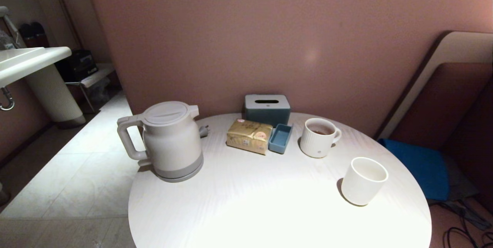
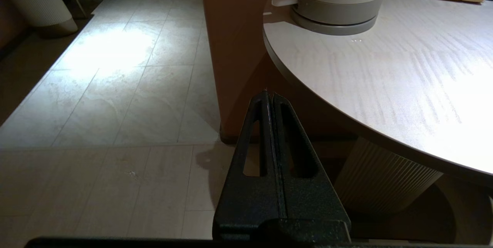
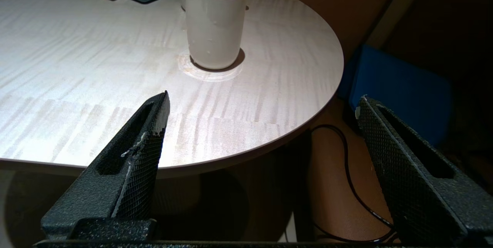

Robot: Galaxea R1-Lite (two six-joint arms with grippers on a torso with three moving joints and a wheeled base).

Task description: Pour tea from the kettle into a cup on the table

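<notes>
The kettle (image 1: 169,140) stands upright at the table's (image 1: 250,201) left edge, the cup (image 1: 363,180) near its right edge, well apart. The left gripper (image 2: 269,98), fingers pressed together, hangs off the table's left side; the right gripper (image 3: 262,101), spread wide and empty, points toward the cup.

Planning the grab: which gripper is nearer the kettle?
Left. The left gripper sits below the table edge on the kettle side; the right gripper faces the cup opposite.
</notes>
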